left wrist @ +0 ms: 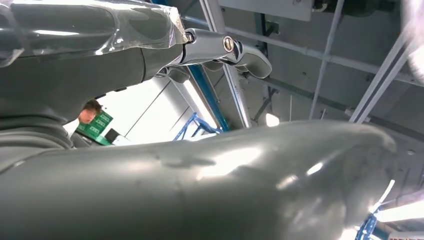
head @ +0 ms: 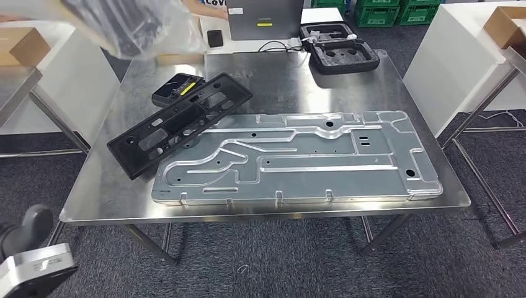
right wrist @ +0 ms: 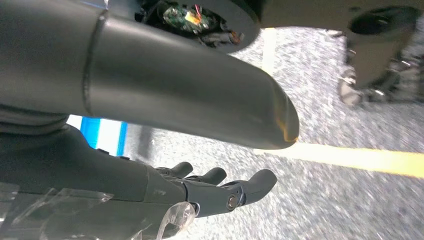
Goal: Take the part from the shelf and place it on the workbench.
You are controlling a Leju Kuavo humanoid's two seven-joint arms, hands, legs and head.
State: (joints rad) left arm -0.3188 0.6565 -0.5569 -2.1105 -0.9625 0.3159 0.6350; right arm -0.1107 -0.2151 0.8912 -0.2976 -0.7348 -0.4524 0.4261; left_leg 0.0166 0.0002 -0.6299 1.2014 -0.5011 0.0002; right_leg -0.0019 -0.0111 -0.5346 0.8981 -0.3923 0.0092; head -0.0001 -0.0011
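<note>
Bagged black part point(head: 133, 25) hangs blurred above the far left corner of the steel table point(head: 99, 192), off its surface; what holds it can't be told. Left hand point(left wrist: 150, 60): fingers stretched out, grip state unclear. Right hand point(right wrist: 200, 192) is empty, fingers loosely apart over grey floor. On the table: large aluminium plate point(head: 298, 158), black frame point(head: 180, 121) touching its left end.
</note>
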